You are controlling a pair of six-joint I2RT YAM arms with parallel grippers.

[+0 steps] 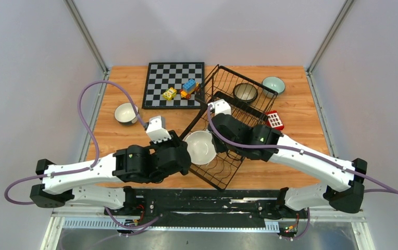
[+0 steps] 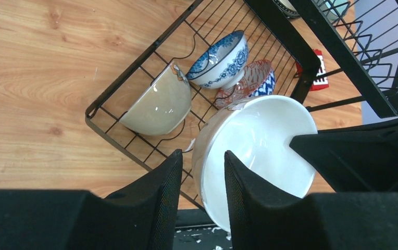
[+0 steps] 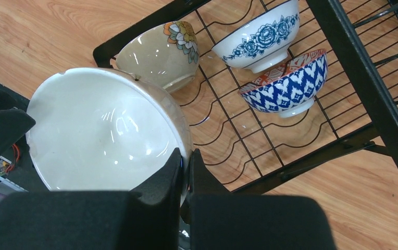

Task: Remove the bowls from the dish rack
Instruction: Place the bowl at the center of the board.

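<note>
2 end effectors [image 2: 202, 159] [image 3: 185, 156] on 1 bowl [image 3: 103, 130]; 4 racked bowls [image 3: 160, 52] [image 3: 259, 36] [image 3: 288, 83] [image 1: 245, 92], 2 loose bowls [image 1: 273, 85] [image 1: 126, 113].

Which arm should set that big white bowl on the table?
Probably left: left gripper straddles the rim of the large white ceramic bowl, beside bare wooden table; right gripper, pinching it, reaches over the black wire rack.

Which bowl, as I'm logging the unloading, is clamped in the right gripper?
The large plain white bowl, rim pinched by the right gripper; the three smaller patterned bowls lie loose in the dish rack.
</note>
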